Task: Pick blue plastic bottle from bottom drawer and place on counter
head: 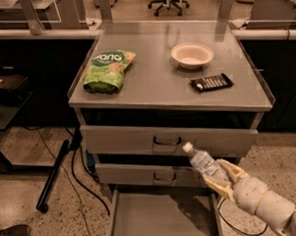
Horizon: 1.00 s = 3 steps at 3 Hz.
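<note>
The blue plastic bottle (203,162) is clear with a white cap and a pale label. It is held tilted, cap up and to the left, in front of the middle drawer. My gripper (220,180) is shut on the bottle's lower half and comes in from the lower right. The bottom drawer (162,218) stands pulled open below it, its grey floor bare where it shows. The counter (156,75) is the grey top of the cabinet, above the bottle.
On the counter lie a green snack bag (106,70), a white bowl (192,55) and a dark snack bar (211,82). Two closed drawers with loop handles (167,140) sit above the open one. Cables and a black pole (54,175) lie on the floor at the left.
</note>
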Motion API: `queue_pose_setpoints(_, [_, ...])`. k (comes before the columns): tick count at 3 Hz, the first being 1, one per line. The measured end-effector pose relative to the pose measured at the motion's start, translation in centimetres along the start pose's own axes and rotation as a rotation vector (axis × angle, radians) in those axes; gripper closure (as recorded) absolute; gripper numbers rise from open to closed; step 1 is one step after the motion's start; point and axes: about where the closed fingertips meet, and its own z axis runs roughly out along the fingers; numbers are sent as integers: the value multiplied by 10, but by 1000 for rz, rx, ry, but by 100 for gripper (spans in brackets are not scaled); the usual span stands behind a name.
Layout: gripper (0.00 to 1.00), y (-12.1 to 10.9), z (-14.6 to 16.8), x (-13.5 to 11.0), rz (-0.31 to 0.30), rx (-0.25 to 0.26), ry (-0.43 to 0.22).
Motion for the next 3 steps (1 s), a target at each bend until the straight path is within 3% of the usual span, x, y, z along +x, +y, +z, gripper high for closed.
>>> queue_pose_setpoints(1, [100, -1, -1, -6, -2, 9, -15])
queue_pose_setpoints(2, [100, 0, 1, -14, 30, 44, -80])
queue_pose_setpoints(3, [100, -19, -3, -36, 14, 129, -169])
